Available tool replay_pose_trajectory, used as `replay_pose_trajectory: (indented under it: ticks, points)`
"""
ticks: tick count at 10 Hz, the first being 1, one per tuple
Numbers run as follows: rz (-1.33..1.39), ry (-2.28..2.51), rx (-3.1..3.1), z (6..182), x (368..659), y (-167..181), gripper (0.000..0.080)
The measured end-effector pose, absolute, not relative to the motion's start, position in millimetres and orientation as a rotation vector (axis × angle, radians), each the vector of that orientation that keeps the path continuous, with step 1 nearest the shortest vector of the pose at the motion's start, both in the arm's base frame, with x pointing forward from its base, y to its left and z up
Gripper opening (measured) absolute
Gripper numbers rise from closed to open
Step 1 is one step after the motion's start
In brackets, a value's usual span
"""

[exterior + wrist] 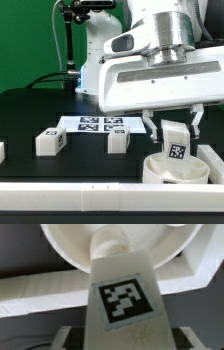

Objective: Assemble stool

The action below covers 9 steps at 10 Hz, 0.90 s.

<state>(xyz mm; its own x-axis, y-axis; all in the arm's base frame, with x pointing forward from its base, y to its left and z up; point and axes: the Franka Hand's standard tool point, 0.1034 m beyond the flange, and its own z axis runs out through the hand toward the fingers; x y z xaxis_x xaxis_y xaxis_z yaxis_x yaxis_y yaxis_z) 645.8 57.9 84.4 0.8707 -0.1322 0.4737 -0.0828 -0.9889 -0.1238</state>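
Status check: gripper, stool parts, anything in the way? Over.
Gripper shut on leg. Leg held over seat, contact unclear. Two loose legs lie aside by marker board, nothing blocking.

Bright even light, low resolution, stool leg [122,303] softly blurred in wrist view
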Motion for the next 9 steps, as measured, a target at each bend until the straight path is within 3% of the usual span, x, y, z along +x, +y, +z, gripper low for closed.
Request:
replay_pose_trajectory:
  ticks: [1, 3, 4, 5, 9]
  points:
    - [-0.756, 0.169, -2.942, 84.3, 646, 58, 0.0327]
    - [-0.757, 0.165, -2.941, 85.6, 646, 60, 0.0575]
    - [-0.764, 0.153, -2.937, 89.6, 647, 65, 0.0575]
    - [-0.764, 0.152, -2.937, 90.5, 646, 64, 0.0636]
    - [-0.773, 0.091, -2.950, 113.6, 653, 55, 0.0649]
